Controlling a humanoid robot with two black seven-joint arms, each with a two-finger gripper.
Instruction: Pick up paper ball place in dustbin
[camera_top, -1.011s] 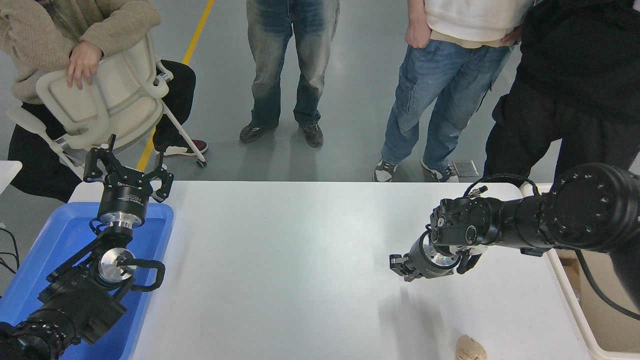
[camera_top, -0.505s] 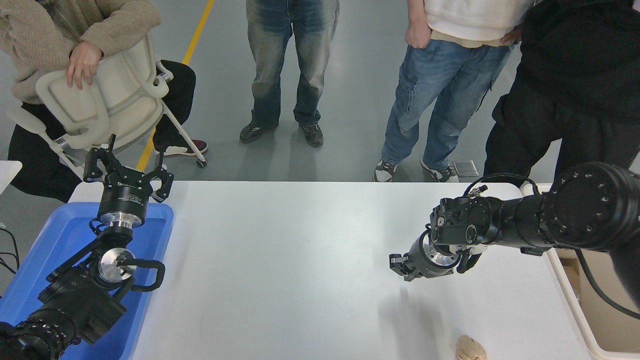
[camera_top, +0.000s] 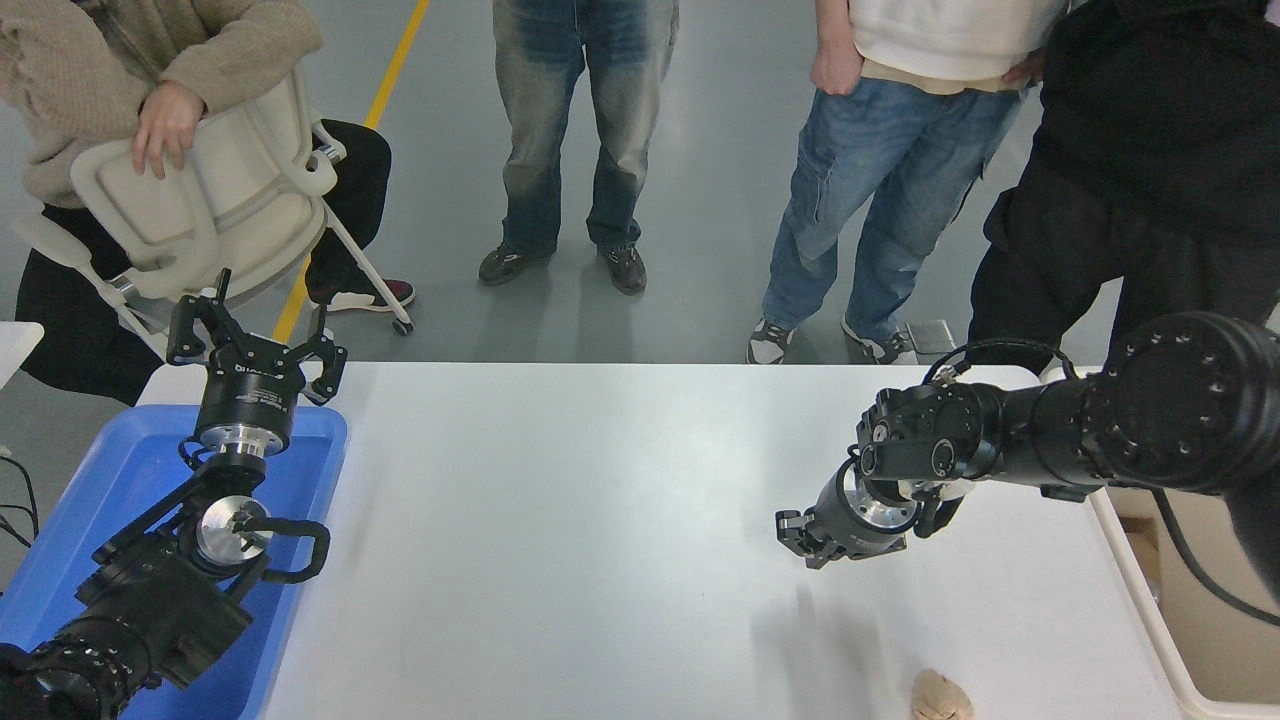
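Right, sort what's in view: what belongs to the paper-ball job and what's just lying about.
Belongs to the job:
paper ball, near table edge
dustbin, off the table's right end
right pincer, above the table

Just about:
blue tray
left pincer, parked over the tray
white chair
people standing behind

I see a white worktop (camera_top: 600, 520) carrying a shallow blue tray (camera_top: 110, 480) at its left edge. Beyond the far edge, three people (camera_top: 585, 130) stand on grey floor; a fourth sits left, one hand (camera_top: 165, 125) on a cream chair (camera_top: 215, 205).
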